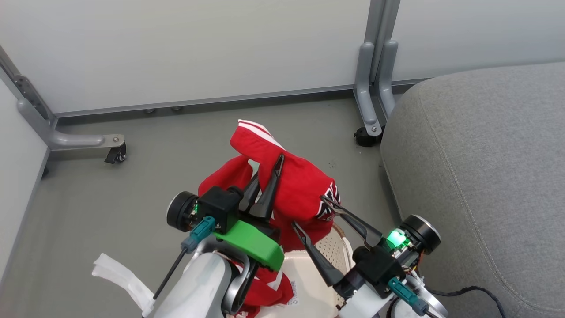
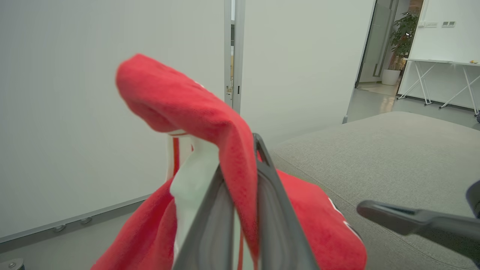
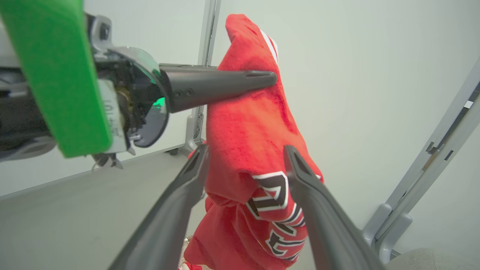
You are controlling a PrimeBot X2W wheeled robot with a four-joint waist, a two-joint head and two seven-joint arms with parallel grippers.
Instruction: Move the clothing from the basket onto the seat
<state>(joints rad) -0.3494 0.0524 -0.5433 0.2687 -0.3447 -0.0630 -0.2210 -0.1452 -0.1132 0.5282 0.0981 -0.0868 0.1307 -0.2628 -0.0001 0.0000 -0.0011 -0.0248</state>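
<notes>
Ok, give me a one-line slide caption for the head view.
Left gripper holds a red garment above the basket, the open right gripper at its lettered edge, grey seat alongside.

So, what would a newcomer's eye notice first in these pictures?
A bright red garment with dark lettering hangs in the middle of the head view, pinched in the shut left gripper above the cream basket. The open right gripper straddles its lettered end, and the large grey seat lies to the right.

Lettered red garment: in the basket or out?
Out. The garment hangs above the basket, clamped in the shut left pincer; right pincer open near it.
</notes>
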